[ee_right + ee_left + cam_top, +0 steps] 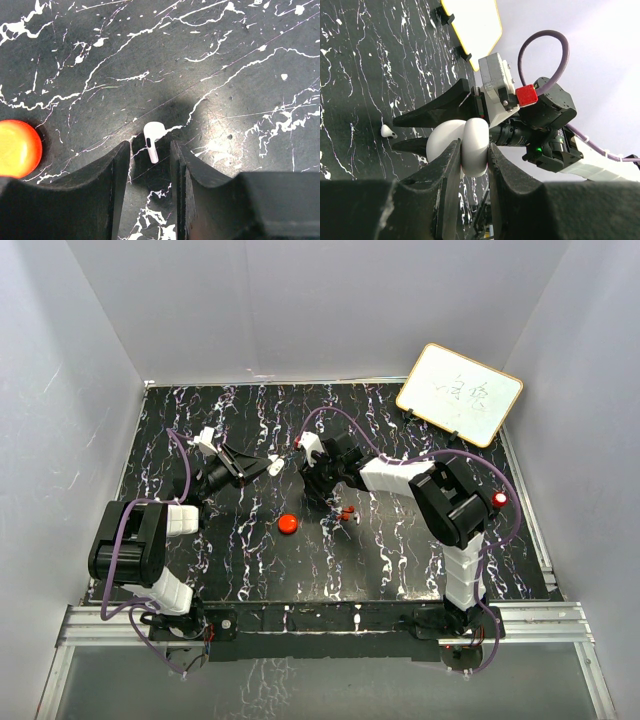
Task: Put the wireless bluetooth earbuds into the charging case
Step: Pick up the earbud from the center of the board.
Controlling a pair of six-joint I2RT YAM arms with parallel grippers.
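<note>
1. While the right hand [150, 147] hangs low over the black, white-veined worktop [400, 560], a round red puck [288, 524] lies near it, well to one side of its fingers.
2. Two tiny red pieces [346, 512] lie close together on the worktop, to the right of the puck in the overhead view.
3. A whiteboard [459, 393] with a yellow rim and faint writing leans at the far right corner.
4. From the left wrist, the right arm's wrist and black fingers crowd the space just behind the left hand [474, 150].
5. One earbud [152, 135] is white and glossy, with a short stem bearing a dark mark. It rests on the worktop between the right hand's spread fingers, which do not seem to touch it.
6. The charging case [442, 142] is white, rounded and hinged open in two halves. It is pinched between the left hand's fingers, above the worktop.
7. Pale walls [300, 300] close off the left, back and right edges, and a metal rail [330, 625] runs along the near edge.
8. A broad stretch of worktop shows between the red pieces and the right edge.
</note>
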